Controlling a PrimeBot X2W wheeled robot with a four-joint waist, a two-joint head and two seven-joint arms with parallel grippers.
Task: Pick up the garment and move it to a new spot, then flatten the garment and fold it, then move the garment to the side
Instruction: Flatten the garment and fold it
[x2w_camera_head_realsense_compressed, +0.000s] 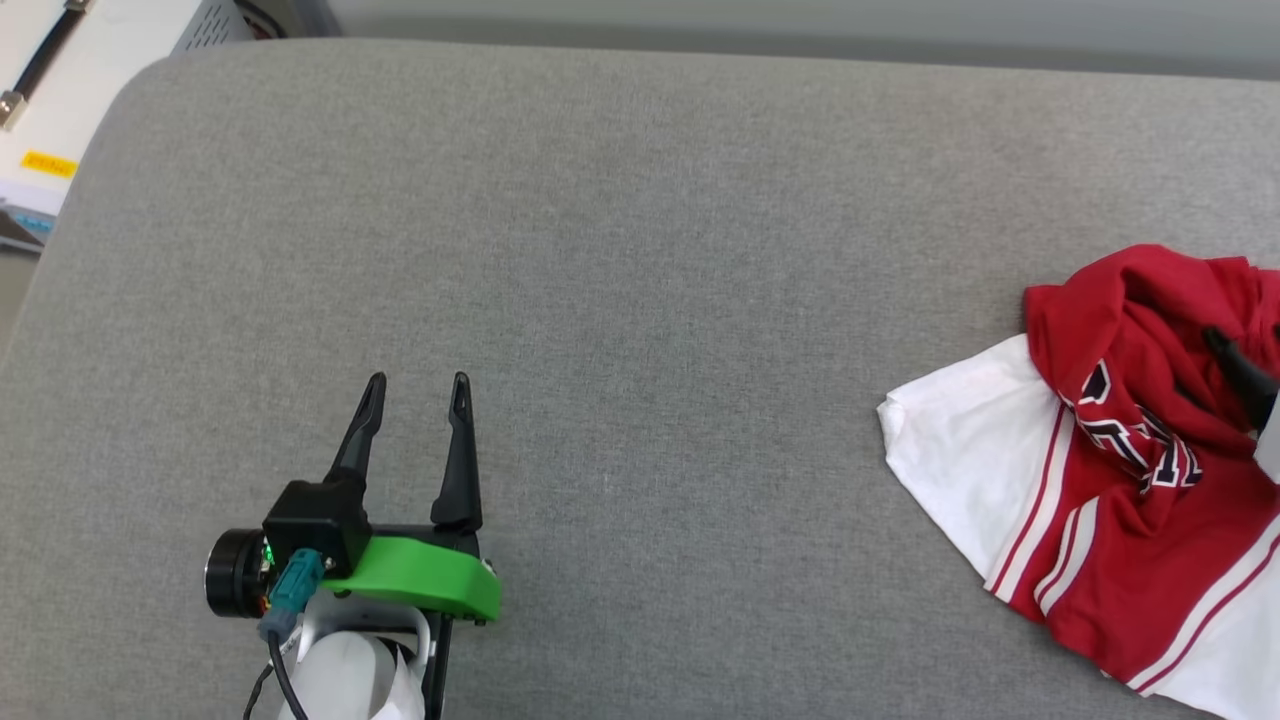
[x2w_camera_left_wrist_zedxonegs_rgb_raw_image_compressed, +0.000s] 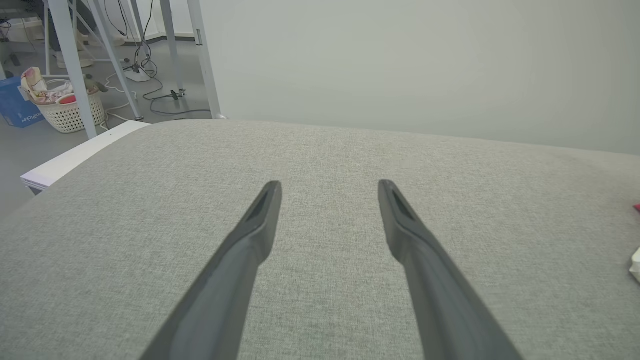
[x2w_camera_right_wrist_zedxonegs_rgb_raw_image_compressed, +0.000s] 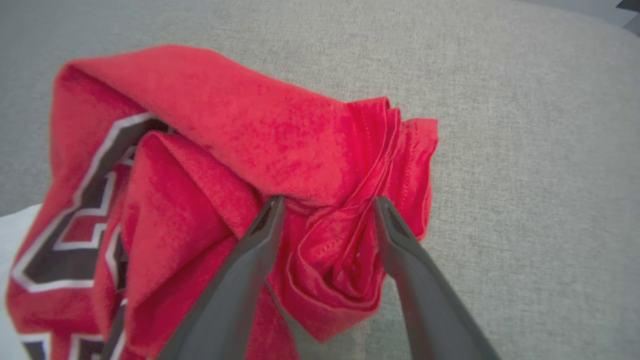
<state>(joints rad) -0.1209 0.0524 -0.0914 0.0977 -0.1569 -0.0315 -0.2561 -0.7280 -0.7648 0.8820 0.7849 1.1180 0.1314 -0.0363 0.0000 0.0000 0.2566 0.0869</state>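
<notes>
Evidently the relocating step is wrapping up, by my reading: the broad grey upholstered surface (x2w_camera_head_realsense_compressed: 640, 250) is carrying the crumpled red jersey shirt (x2w_camera_head_realsense_compressed: 1120, 470) with white sleeves at its right edge. The right gripper (x2w_camera_right_wrist_zedxonegs_rgb_raw_image_compressed: 327, 200) is standing released, jaws spread astride a bunched red fold. The left gripper (x2w_camera_head_realsense_compressed: 417, 380) is hovering open over the surface's lower left. Flattening is probably calling for both grippers pinching opposite hems.

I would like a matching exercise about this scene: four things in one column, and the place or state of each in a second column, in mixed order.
1 left gripper
2 right gripper
3 garment
4 white basket

A crumpled at the right side of the grey surface
B on the floor
C fingers apart over bare grey fabric
D fingers apart around a red fold

Pairs: 1-C, 2-D, 3-A, 4-B
</notes>
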